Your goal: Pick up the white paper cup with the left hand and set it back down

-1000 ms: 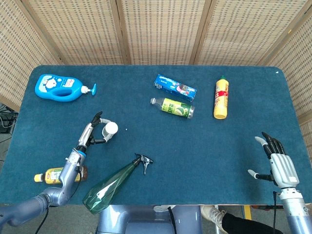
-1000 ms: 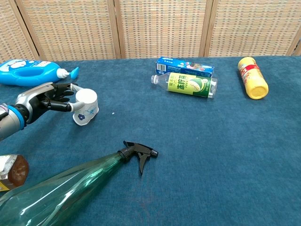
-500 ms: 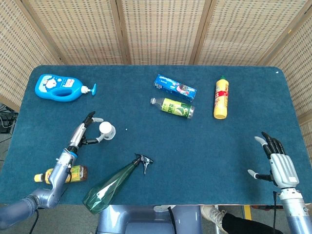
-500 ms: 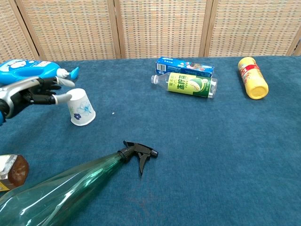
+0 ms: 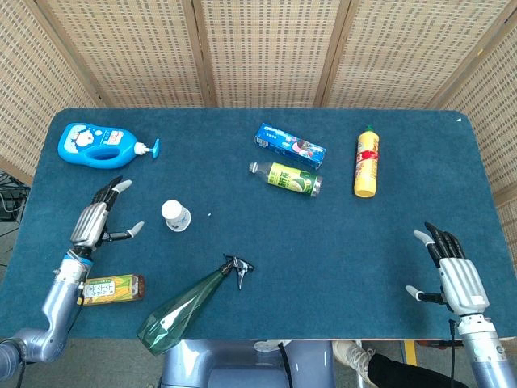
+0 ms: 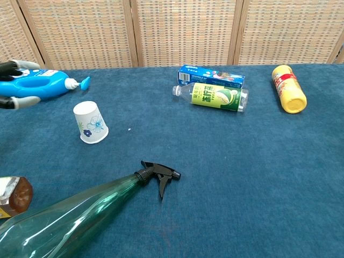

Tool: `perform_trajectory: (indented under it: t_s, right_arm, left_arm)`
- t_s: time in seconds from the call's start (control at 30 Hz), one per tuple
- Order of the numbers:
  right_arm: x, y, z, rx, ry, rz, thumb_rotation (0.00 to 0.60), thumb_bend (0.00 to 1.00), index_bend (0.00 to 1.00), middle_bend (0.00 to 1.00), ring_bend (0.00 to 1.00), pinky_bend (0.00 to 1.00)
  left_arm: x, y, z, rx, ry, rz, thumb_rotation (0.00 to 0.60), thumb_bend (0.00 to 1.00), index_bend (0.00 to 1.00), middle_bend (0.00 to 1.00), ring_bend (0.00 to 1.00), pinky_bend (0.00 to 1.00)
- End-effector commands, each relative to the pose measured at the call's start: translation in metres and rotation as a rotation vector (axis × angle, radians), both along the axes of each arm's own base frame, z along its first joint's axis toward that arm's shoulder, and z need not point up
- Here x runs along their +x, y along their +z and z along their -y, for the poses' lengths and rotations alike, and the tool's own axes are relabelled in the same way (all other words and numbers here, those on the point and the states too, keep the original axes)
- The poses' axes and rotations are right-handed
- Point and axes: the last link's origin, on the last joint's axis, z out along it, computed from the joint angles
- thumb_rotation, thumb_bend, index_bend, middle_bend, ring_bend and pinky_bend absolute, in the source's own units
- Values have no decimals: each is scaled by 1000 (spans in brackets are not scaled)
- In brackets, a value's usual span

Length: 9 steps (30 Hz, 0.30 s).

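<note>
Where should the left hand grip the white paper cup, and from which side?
Probably the side wall of the white paper cup, around mid-height, coming from the robot's left, where the open left hand is. The cup stands upside down, closed base up, so no rim grip; the green spray bottle lies nearer the robot, clear of that path.

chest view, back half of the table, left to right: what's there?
Blue pump bottle → white paper cup → green-label bottle → yellow bottle. The blue box sits right behind the green-label bottle, so it is left out.
</note>
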Motion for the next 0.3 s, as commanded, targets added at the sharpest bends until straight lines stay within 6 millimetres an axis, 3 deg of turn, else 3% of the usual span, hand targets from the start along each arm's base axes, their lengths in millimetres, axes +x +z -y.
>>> perform_trajectory:
  t_s: [0.03,0.13,0.2,0.3]
  right_arm:
    - [0,-4,0,8,0,-14,600,100,0,0,0,0]
    - [1,-5,0,1,5,-32,600,101,0,0,0,0]
    - [2,-5,-1,-10,16,-57,600,101,0,0,0,0]
    - [3,-6,-3,-16,20,-74,600,100,0,0,0,0]
  left_arm:
    - [-18,35,44,105,14,-271,446,273,97,0,0,0]
    - [-27,45,73,134,54,-382,511,278,94,0,0,0]
    - [-34,53,101,159,87,-470,514,282,93,0,0,0]
    - [-38,56,120,170,95,-533,514,285,86,0,0,0]
